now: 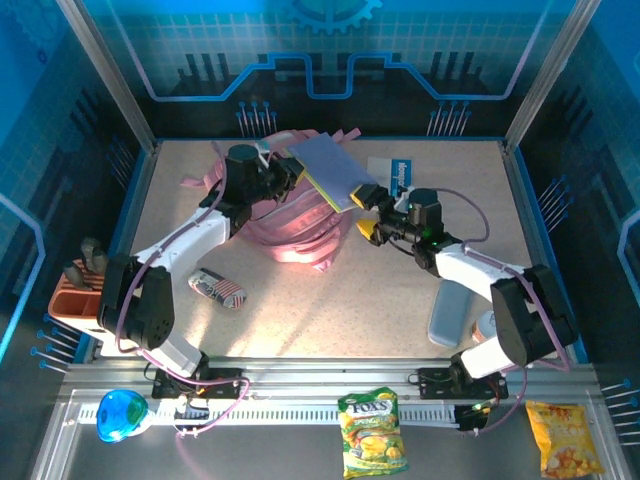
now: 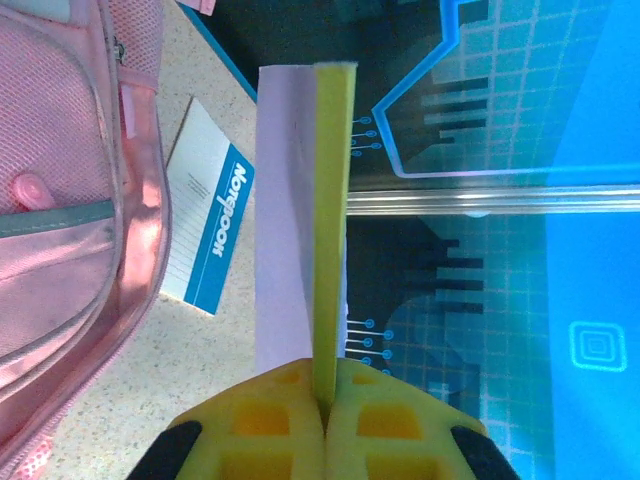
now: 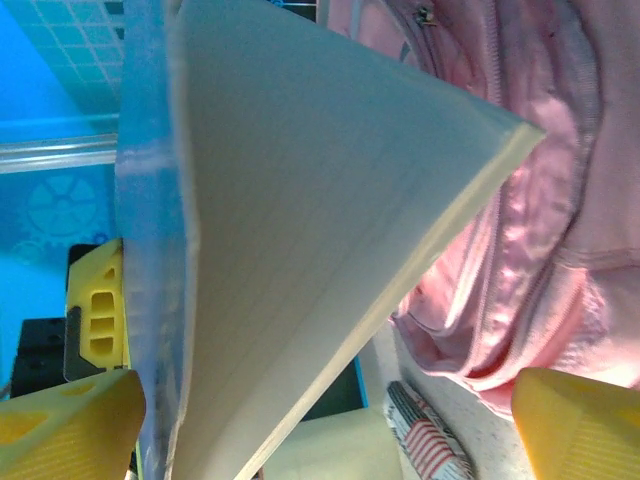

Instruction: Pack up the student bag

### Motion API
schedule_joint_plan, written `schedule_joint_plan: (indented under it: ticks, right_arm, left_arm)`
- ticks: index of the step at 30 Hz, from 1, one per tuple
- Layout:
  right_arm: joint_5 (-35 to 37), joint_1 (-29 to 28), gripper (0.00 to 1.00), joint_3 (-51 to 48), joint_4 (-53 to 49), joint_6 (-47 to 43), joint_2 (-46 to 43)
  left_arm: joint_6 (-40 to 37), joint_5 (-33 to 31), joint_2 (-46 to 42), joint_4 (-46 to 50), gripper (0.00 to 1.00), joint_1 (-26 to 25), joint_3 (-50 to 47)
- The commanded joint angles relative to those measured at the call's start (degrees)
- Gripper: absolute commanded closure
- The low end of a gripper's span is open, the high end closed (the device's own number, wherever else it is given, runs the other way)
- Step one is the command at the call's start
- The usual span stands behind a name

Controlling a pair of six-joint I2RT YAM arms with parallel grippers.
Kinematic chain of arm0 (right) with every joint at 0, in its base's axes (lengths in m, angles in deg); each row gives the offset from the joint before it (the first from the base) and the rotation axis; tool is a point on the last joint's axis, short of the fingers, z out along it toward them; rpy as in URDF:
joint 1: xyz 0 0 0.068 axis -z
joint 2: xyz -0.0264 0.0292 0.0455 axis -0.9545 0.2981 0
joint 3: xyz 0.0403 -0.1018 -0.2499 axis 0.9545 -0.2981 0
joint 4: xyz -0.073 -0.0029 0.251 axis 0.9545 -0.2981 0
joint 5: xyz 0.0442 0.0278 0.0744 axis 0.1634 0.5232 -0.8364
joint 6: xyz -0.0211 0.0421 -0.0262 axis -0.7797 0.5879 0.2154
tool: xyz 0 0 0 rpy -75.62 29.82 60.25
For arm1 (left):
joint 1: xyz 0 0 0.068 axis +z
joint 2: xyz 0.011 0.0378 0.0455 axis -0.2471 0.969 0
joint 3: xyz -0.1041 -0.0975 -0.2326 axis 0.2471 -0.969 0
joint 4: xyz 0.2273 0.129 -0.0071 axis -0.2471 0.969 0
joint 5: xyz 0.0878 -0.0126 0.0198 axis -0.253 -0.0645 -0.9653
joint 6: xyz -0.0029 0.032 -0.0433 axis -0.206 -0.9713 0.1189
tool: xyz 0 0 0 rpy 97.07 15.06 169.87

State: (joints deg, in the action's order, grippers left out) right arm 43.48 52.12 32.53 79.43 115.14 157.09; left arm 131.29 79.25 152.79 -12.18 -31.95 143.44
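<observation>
student bag (image 1: 295, 235): seen lying on the table (image 1: 330, 310) at the middle back, with its straps thrown out toward the far right and the left; it is found beneath the lifted book.
left gripper (image 1: 293, 177): closed tight on the book's yellow edge, as is shown in the left wrist view; it is held over the far part of the bag.
book (image 1: 332, 168): lilac cover with a yellow side; it is held clear above the bag, its long axis is run from far left to near right, and its near right corner is pointed at the right gripper.
right gripper (image 1: 368, 213): jaws are spread wide, with the book's corner taken between them but not pinched; nothing is held by it.
notebook (image 1: 398, 170): laid flat on the table just right of the bag, behind the right gripper.
key relation: the bag is placed left of and below the right gripper, and straight beneath the left one; the book is bridged between the two.
nearer arm: the left is judged nearer to the bag, and the load is borne by it alone.
next move, as judged: the book would have to be gripped at its corner by the right gripper and let go by the left; whether the bag's mouth is unzipped cannot be told.
</observation>
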Motion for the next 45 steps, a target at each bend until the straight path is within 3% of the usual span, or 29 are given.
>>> schedule_joint_plan:
  ticks: [1, 7, 17, 22, 25, 27, 33, 39, 45]
  right_arm:
    - [1.22, -0.97, 0.06, 2.72, 6.38, 3.81, 2.19]
    - [1.92, -1.69, 0.20, 4.02, 12.50, 6.20, 6.48]
    - [7.01, -2.35, 0.58, 2.45, 18.10, 5.97, 6.86]
    - [8.15, -1.79, 0.85, 1.42, 12.63, 2.35, 3.23]
    - [8.82, -0.89, 1.00, 1.24, 6.94, -1.69, -0.11]
    - [9.69, -0.02, 1.00, 1.31, 1.94, -5.30, -3.01]
    - [15.29, 2.63, 1.00, 2.59, -16.59, -17.97, -13.23]
    - [19.34, 5.78, 1.00, 3.32, -27.83, -24.95, -20.07]
    - [20.20, 7.10, 1.00, 3.00, -31.20, -26.45, -22.29]
  left_arm:
    - [4.49, 0.85, -0.44, -4.49, 1.00, 0.85, 0.16]
    - [5.80, 1.22, 0.08, -5.72, 1.00, 0.86, 0.34]
    - [5.08, 1.09, -0.16, -3.99, 1.00, 0.86, -0.78]
    - [1.12, 0.39, -0.67, 0.59, 0.80, 0.90, -0.65]
    - [-4.88, -2.06, -1.62, 7.00, 0.57, 0.95, -0.50]
    - [-10.82, -5.39, -2.64, 12.76, 0.44, 0.86, -0.27]
    - [-30.31, -12.54, -3.10, 25.44, 0.28, 0.64, 1.45]
    - [-50.13, -13.96, 1.65, 36.74, 0.28, -0.74, 8.03]
    - [-66.37, -16.21, 6.97, 41.35, 0.29, -4.58, 12.84]
